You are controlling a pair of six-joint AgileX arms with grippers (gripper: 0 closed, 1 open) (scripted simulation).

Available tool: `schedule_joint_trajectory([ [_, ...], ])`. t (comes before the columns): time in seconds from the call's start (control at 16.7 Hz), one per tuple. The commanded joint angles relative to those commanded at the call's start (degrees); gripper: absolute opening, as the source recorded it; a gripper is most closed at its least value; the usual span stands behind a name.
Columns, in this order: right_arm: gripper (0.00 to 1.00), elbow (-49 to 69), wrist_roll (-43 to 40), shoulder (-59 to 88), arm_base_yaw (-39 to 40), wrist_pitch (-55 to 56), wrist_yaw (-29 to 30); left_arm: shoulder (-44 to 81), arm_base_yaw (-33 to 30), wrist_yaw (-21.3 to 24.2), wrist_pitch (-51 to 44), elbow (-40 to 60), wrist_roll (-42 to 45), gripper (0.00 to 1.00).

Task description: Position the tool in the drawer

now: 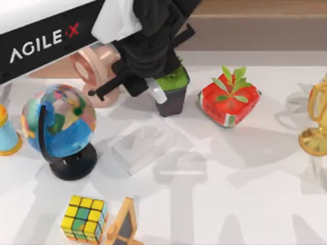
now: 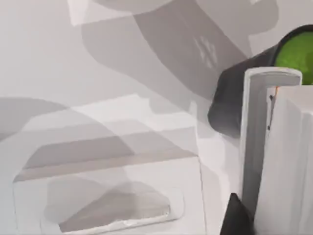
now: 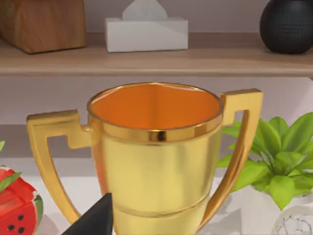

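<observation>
Nearby, tissue box [image 1: 143, 145], potted plant [image 1: 173, 90].

My left arm [image 1: 46, 38] is a black link lettered "AGILE X" in white with a red X, white-shelled above; beyond it a black wrist and the left gripper [image 1: 153, 87], black-bodied.

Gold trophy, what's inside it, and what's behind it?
The trophy shows an orange inner wall, no contents; the rim hides its bottom. Behind: a shelf holding a tissue box.
</observation>
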Motion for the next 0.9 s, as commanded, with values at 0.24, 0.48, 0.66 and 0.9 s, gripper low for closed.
schedule_joint_trajectory([
  [0.24, 1.0, 0.0, 0.0, 0.0, 0.0, 0.0, 0.0, 0.6, 15.28, -2.86, -0.87, 5.38, 20.1, 0.0],
  [0.48, 1.0, 0.0, 0.0, 0.0, 0.0, 0.0, 0.0, 4.07, 30.58, -3.92, -2.0, 9.15, 41.26, 0.0],
  [0.66, 1.0, 0.0, 0.0, 0.0, 0.0, 0.0, 0.0, 7.42, 40.57, -2.47, -1.79, 12.1, 56.24, 0.0],
  [0.9, 1.0, 0.0, 0.0, 0.0, 0.0, 0.0, 0.0, 12.65, 50.51, 3.29, -0.32, 15.42, 73.16, 0.0],
])
